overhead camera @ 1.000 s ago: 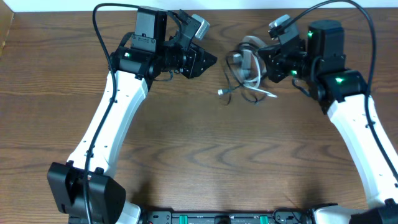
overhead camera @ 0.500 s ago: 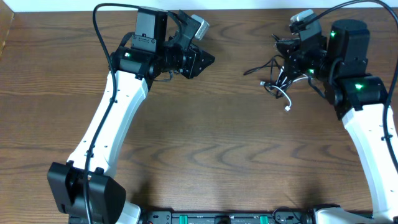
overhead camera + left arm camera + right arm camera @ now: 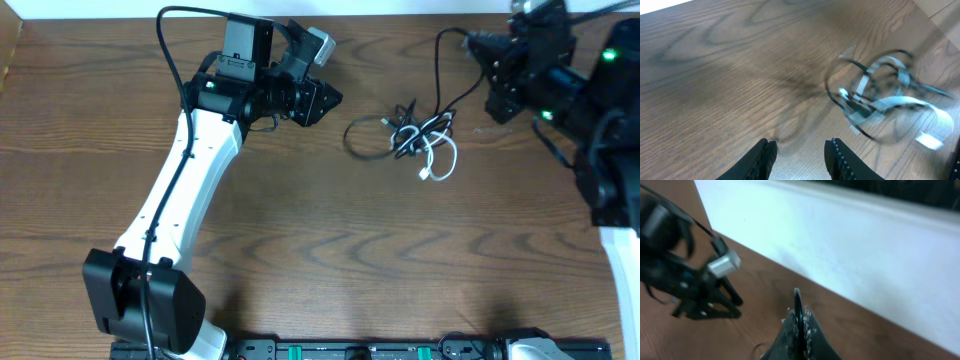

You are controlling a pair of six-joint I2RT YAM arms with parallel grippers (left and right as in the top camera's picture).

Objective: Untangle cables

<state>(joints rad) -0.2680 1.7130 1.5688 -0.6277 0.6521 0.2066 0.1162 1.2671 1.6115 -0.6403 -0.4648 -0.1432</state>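
Thin black and white cables (image 3: 418,140), knotted, hanging above your dark wooden table (image 3: 300,230).
Overhead: you see them near the left gripper (image 3: 330,97), not touching it; one black strand runs up into the right gripper (image 3: 495,48). Left wrist: narrow gap, nothing between, knot ahead. Right wrist: fingers (image 3: 797,322) pinched together.

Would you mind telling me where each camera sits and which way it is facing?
Overhead: above the table, facing straight down; shows left arm, right arm, left gripper, right gripper, cables.
Left wrist: on the left arm, angled down at the cables; its open gripper shows at the bottom.
Right wrist: on the right arm, facing the white wall and the left arm; its shut gripper shows below.
Shared: overhead and left wrist both show the cables.
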